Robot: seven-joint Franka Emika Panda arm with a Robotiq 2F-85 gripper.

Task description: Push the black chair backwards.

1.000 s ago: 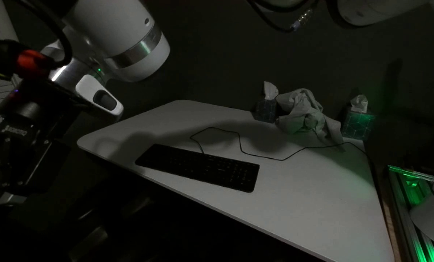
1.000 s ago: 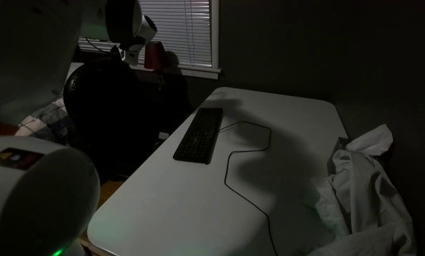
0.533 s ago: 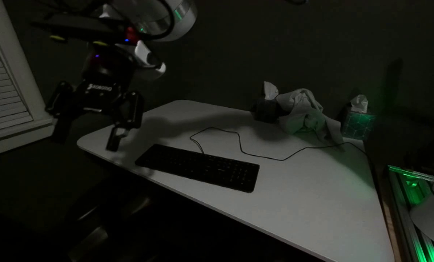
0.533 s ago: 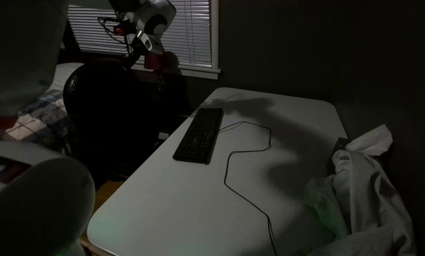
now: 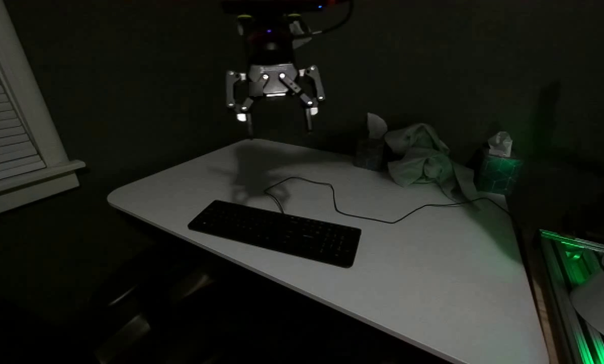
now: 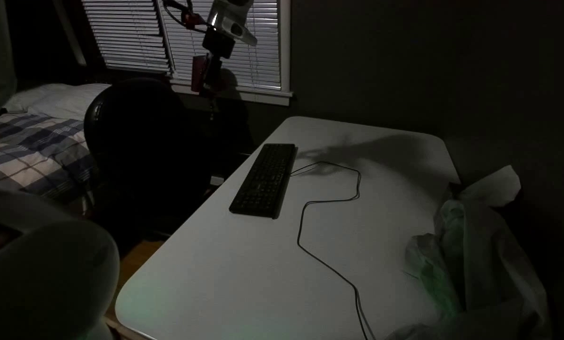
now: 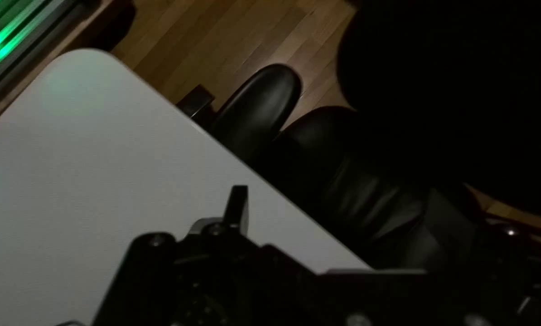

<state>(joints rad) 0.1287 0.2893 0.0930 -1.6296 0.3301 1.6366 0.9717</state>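
The black chair (image 6: 145, 146) stands beside the long edge of the white table in an exterior view, its broad rounded backrest very dark. Parts of it show faintly below the table edge in an exterior view (image 5: 145, 298). In the wrist view its leather seat (image 7: 325, 140) and armrest are partly under the table edge, with the dark backrest at upper right. My gripper (image 5: 280, 132) is open and empty, pointing down high up near the long edge of the table. It is apart from the chair. In the wrist view its left finger stands over the table; the right finger is hard to make out.
A black keyboard (image 5: 276, 232) with a cable lies on the table (image 5: 433, 283). Tissue boxes (image 5: 370, 153) (image 5: 499, 172) and a crumpled cloth (image 5: 428, 156) are at the wall side. A bed (image 6: 31, 141) stands behind the chair; a red lamp (image 6: 198, 73) is by the window.
My arm has swung away from the chair's side to over the table, and the gripper has turned. The chair and keyboard have not visibly moved.
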